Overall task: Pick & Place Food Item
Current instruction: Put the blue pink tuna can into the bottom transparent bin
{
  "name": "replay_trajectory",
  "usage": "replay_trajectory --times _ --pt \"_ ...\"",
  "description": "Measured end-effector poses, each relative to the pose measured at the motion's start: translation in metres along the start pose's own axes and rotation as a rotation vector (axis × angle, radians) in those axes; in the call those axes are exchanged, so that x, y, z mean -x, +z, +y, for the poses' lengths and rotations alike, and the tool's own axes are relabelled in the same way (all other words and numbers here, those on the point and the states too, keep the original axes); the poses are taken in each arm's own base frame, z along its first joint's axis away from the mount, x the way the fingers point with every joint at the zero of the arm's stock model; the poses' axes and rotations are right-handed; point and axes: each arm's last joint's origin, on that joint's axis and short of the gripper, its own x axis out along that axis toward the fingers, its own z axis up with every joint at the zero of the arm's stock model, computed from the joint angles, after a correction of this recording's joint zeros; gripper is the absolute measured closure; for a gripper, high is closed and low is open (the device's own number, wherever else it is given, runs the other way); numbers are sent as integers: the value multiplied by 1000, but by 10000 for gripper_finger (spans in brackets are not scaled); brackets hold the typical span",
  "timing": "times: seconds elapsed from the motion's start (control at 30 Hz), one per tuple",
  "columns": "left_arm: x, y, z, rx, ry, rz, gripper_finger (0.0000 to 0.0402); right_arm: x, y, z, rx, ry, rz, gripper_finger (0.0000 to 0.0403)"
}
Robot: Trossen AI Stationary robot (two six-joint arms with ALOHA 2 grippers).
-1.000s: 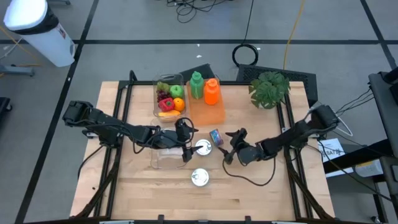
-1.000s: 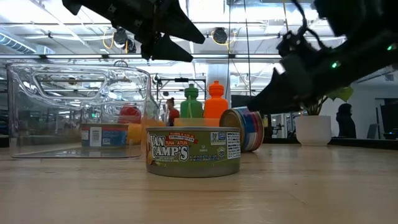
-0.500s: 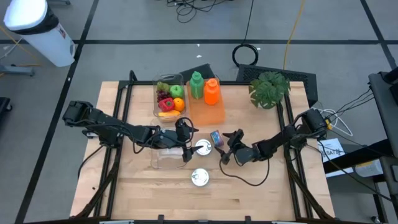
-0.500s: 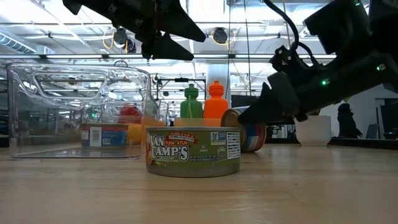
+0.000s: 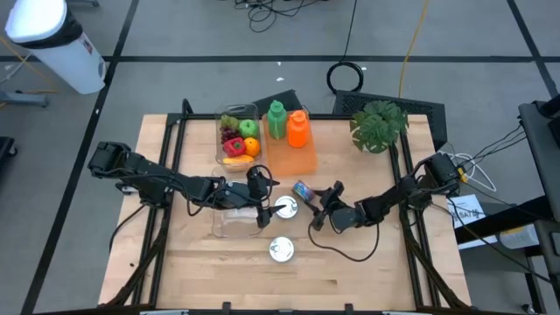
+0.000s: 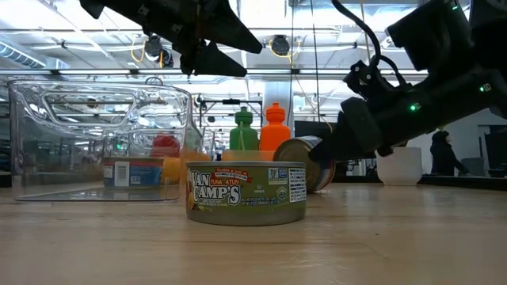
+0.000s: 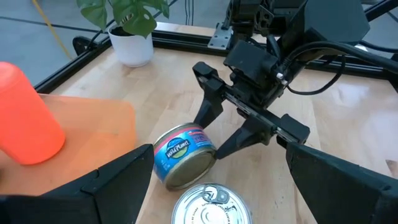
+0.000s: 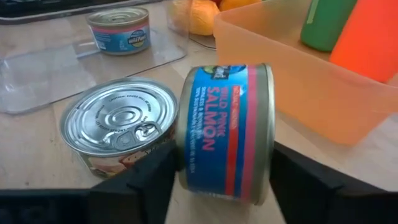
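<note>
While left gripper (image 5: 260,197) hangs wide open over clear bin (image 5: 234,222), right gripper (image 5: 317,203) clamps salmon can (image 8: 227,129) — can on its side at table centre, close to flat can (image 8: 120,127), just beside orange tray (image 5: 291,153). Tuna can (image 6: 246,192) stands apart.

A potted plant (image 5: 378,125) stands at the table's (image 5: 367,280) far right corner.

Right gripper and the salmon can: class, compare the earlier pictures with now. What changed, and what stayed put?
The right gripper moved in toward the salmon can and closed its fingers onto it; the can now sits tipped on its edge. The left gripper, the Van Camp's tin and the clear bin stayed put.
</note>
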Motion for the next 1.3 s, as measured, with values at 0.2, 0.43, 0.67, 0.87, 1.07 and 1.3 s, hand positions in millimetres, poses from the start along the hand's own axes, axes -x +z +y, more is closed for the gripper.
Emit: replay_trajectory --times 0.2,0.43,0.67,0.87,1.07,1.3 --pt "0 0 0 1 0 0 23 0 0 0 57 2 1 222" --pt "0 0 -1 61 -27 7 23 8 8 3 177 40 -21 229" --pt "0 0 -2 31 -59 12 23 44 46 17 218 270 -130 235" --pt "0 2 -3 34 -87 -5 23 71 67 22 173 428 -205 235" --pt "-10 -3 -18 -110 -180 -79 23 79 71 24 164 512 -216 236" --pt "-22 -10 -32 -192 -292 -164 23 80 71 26 168 586 -215 236"
